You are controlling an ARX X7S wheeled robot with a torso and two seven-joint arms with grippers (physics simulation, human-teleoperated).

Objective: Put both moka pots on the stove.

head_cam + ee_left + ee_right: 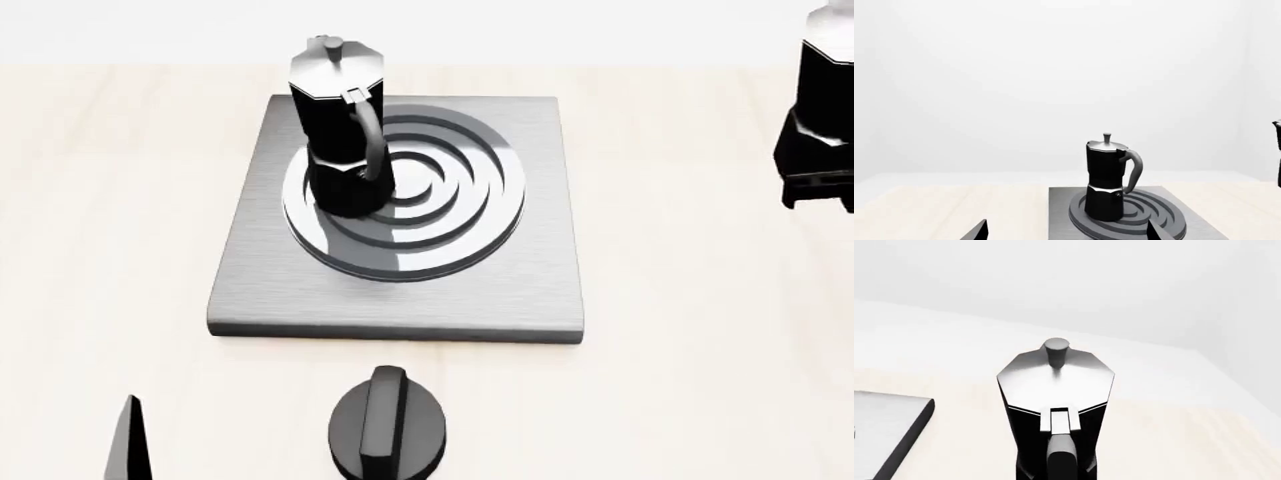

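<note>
One moka pot (340,130) stands upright on the left part of the ring burner of the stove (534,290); it also shows in the left wrist view (1106,180). My left gripper (1066,234) is open and empty, short of the stove's near edge; one of its fingers (130,440) shows at the bottom left of the head view. The second moka pot (1054,390) is off the stove to the right, cut by the head view's right edge (830,70). My right gripper (1059,473) is shut on it, fingers flanking its body by the handle. Its base is hidden.
A squat black round knob (387,425) sits on the light wooden table (694,380) just in front of the stove. The stove's corner (894,425) lies beside the held pot. A white wall stands behind the table.
</note>
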